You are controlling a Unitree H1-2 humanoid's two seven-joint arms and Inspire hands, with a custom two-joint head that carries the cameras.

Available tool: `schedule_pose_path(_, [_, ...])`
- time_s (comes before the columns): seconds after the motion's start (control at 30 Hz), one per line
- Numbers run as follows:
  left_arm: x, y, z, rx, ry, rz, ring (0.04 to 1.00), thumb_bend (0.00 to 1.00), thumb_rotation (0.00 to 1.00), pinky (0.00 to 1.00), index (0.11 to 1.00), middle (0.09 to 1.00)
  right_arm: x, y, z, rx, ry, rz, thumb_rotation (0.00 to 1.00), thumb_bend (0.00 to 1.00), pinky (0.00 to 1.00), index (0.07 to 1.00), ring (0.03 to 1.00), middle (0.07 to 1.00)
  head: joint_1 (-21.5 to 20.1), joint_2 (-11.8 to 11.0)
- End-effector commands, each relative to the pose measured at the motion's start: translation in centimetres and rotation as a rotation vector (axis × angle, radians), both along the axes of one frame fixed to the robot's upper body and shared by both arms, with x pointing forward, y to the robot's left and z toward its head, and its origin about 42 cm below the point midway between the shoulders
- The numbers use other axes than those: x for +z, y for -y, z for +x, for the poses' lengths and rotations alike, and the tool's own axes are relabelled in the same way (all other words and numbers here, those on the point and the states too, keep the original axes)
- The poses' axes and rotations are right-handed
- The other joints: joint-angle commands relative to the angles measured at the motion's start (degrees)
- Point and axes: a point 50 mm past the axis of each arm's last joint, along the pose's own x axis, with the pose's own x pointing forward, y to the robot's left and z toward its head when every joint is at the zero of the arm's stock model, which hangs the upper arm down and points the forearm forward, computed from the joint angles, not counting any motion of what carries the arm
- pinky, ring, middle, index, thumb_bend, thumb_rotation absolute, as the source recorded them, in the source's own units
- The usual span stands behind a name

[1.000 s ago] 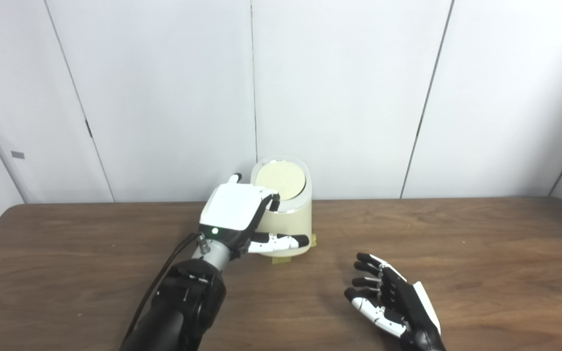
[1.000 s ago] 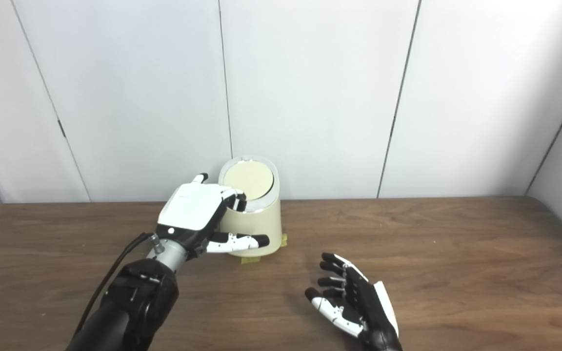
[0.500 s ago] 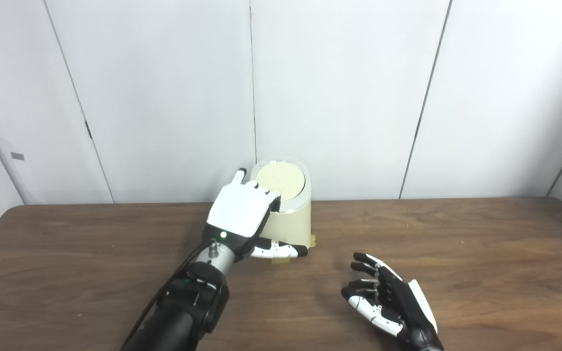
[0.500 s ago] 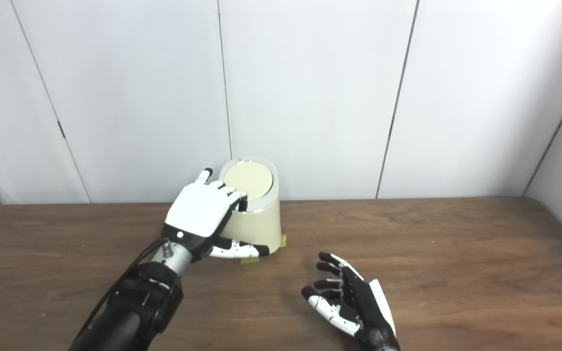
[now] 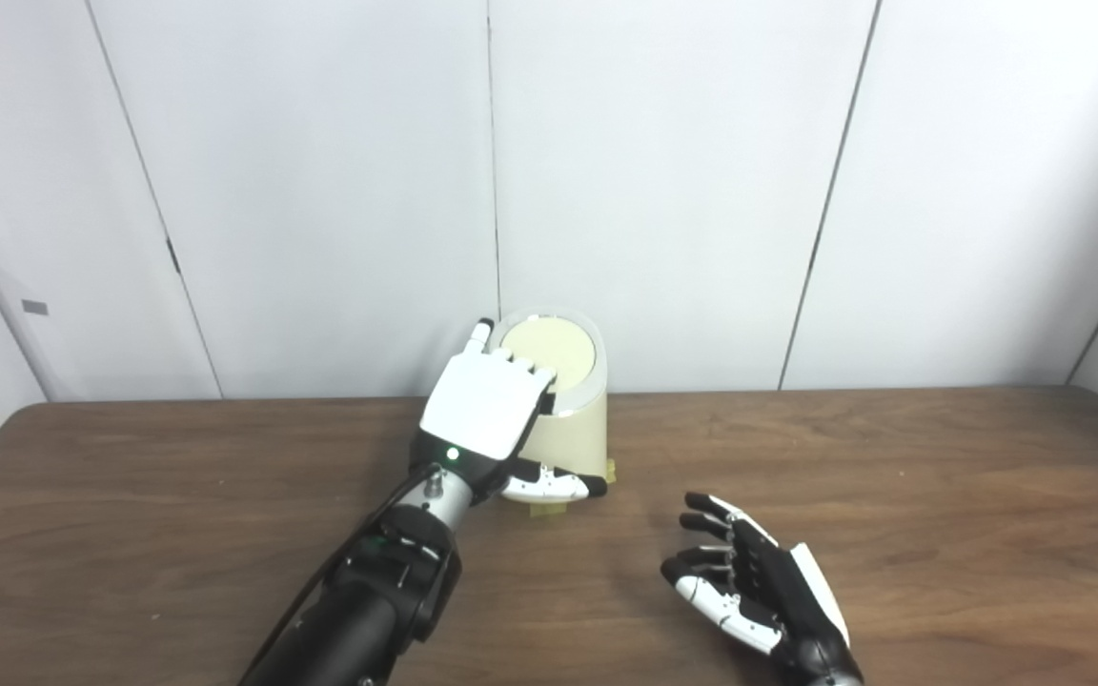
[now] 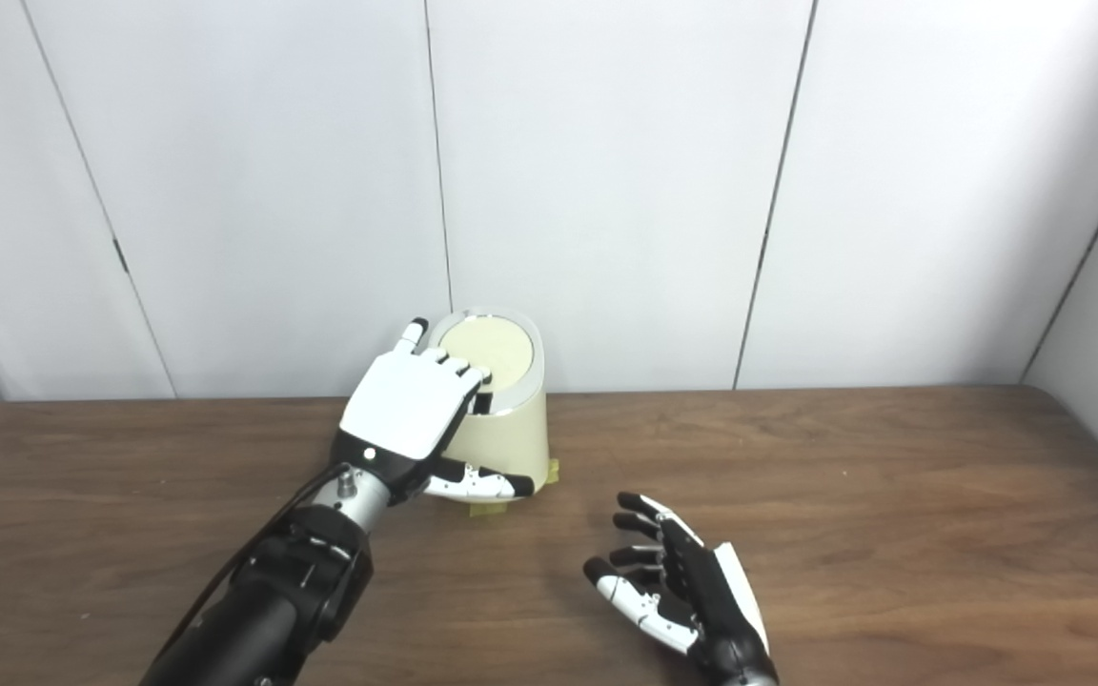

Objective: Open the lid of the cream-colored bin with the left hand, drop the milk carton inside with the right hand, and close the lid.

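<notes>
The cream-colored bin (image 5: 576, 433) stands at the back of the table by the wall, its round lid (image 5: 549, 348) lying flat in the white rim. My left hand (image 5: 489, 412) is at the bin's left front, fingers curled over the lid's near-left edge and thumb stretched across the bin's lower front; it holds nothing. My right hand (image 5: 754, 591) hovers low at the front right, palm up, fingers spread and empty. No milk carton shows in either view.
The brown wooden table (image 5: 892, 476) runs wide to both sides. White wall panels (image 5: 663, 191) rise directly behind the bin. Yellow tape tabs (image 5: 543, 509) mark the bin's base.
My left hand has moved down, its fingers now reaching onto the lid's edge. The right hand drifted slightly left and nearer. The lid stays flat.
</notes>
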Motion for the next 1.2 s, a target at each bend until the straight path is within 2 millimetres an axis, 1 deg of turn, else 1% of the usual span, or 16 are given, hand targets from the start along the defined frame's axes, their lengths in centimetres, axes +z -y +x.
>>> schedule_pose_path(0.0, [-1.5,-0.2,0.1,-0.006,-0.087,0.012,0.835,0.77,0.89,1.0,0.789,0.801,0.0,-0.6,0.3,0.042,-0.021,0.0,0.41,0.35,0.58,0.837,0.676,0.801,0.13,0.01])
schedule_pose_path(0.07, [-1.5,-0.5,-0.1,0.002,-0.084,-0.021,0.867,0.74,0.87,1.0,0.829,0.839,0.0,-0.6,0.4,0.045,-0.023,-0.004,0.43,0.35,0.59,0.841,0.682,0.806,0.3,-0.15])
schedule_pose_path(0.13, [-1.5,-0.6,-0.4,0.009,-0.085,-0.032,0.958,0.72,0.87,1.0,0.933,0.945,-0.1,-0.6,0.4,0.046,-0.025,0.004,0.43,0.35,0.59,0.845,0.685,0.811,0.32,-0.17])
schedule_pose_path(0.17, [-1.5,-0.7,-0.6,0.014,-0.085,-0.041,0.987,0.71,0.87,1.0,0.978,0.982,-0.1,-0.6,0.4,0.045,-0.025,0.007,0.43,0.34,0.59,0.846,0.684,0.816,0.32,-0.17])
schedule_pose_path(0.2, [-1.5,-0.7,-0.8,0.022,-0.084,-0.062,0.993,0.71,0.87,1.0,0.989,0.991,-0.2,-0.6,0.4,0.046,-0.024,0.013,0.42,0.34,0.58,0.846,0.683,0.818,0.24,-0.21])
schedule_pose_path(0.27, [-1.4,-0.6,-1.2,0.037,-0.078,-0.111,0.999,0.71,0.87,1.0,0.998,0.998,-0.2,-0.6,0.4,0.045,-0.027,0.017,0.41,0.34,0.58,0.849,0.684,0.82,0.24,-0.21])
schedule_pose_path(0.4, [-1.5,-0.5,-1.5,0.049,-0.046,-0.185,1.0,0.7,0.86,1.0,1.0,1.0,-0.2,-0.7,0.4,0.043,-0.034,0.011,0.44,0.35,0.58,0.854,0.683,0.817,0.12,-0.33])
schedule_pose_path(0.5, [-1.3,-0.5,-1.8,0.065,-0.03,-0.231,1.0,0.68,0.9,1.0,1.0,1.0,-0.3,-0.7,0.4,0.044,-0.036,0.016,0.42,0.35,0.58,0.858,0.683,0.821,0.11,-0.3])
schedule_pose_path(0.6, [-0.9,-0.5,-2.1,0.073,-0.027,-0.274,1.0,0.68,0.91,1.0,1.0,1.0,-0.3,-0.6,0.4,0.05,-0.038,0.01,0.42,0.34,0.59,0.867,0.691,0.829,0.01,-0.18])
schedule_pose_path(0.7, [-0.5,-0.8,-2.5,0.084,-0.025,-0.313,1.0,0.68,0.92,1.0,1.0,1.0,-0.3,-0.6,0.4,0.053,-0.044,0.004,0.42,0.34,0.59,0.872,0.695,0.829,0.02,-0.19])
schedule_pose_path(0.83, [-0.2,-1.7,-3.2,0.097,-0.013,-0.373,1.0,0.67,0.93,1.0,1.0,1.0,-0.3,-0.6,0.4,0.051,-0.04,-0.003,0.4,0.33,0.59,0.869,0.688,0.825,0.02,-0.18])
schedule_pose_path(0.9, [-0.4,-2.5,-3.9,0.086,0.01,-0.46,1.0,0.63,0.94,1.0,1.0,1.0,-0.4,-0.6,0.4,0.05,-0.04,-0.005,0.38,0.33,0.58,0.867,0.685,0.827,0.02,-0.18])
schedule_pose_path(1.0, [-0.8,-3.7,-5.2,0.045,0.043,-0.601,1.0,0.55,0.93,1.0,1.0,1.0,-0.3,-0.5,0.4,0.048,-0.041,-0.009,0.41,0.34,0.59,0.868,0.689,0.817,0.11,-0.03])
schedule_pose_path(1.1, [-1.2,-4.6,-6.2,-0.007,0.091,-0.67,1.0,0.45,0.91,1.0,1.0,1.0,-0.2,-0.5,0.3,0.048,-0.038,-0.004,0.41,0.32,0.58,0.865,0.688,0.828,0.11,-0.03])
schedule_pose_path(1.13, [-1.4,-5.0,-6.7,-0.032,0.112,-0.704,1.0,0.44,0.9,1.0,1.0,1.0,-0.3,-0.5,0.3,0.042,-0.027,-0.004,0.41,0.32,0.58,0.865,0.688,0.83,0.11,-0.03])
schedule_pose_path(1.17, [-1.6,-5.4,-7.1,-0.054,0.133,-0.747,1.0,0.41,0.88,1.0,1.0,1.0,-0.3,-0.5,0.4,0.034,-0.01,-0.006,0.41,0.3,0.58,0.85,0.688,0.821,0.11,-0.03])
